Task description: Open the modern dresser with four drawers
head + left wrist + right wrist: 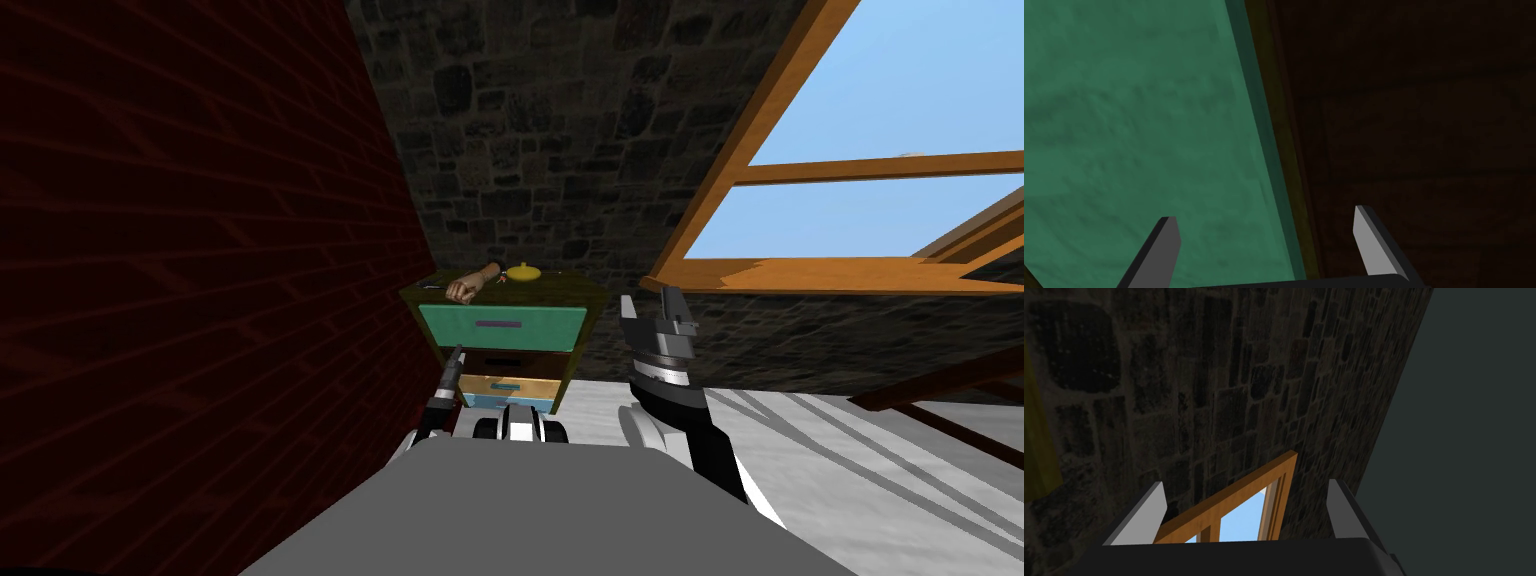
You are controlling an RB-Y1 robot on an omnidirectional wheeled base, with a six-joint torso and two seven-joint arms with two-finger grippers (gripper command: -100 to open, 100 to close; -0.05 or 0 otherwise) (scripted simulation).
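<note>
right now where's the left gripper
Head view: the left gripper is at the lower left corner of the green top drawer, beside the red brick wall.

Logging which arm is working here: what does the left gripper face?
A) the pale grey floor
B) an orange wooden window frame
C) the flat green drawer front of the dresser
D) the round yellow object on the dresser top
C: in the left wrist view, the open left gripper points at the flat green drawer front, close to that front's edge.
</note>
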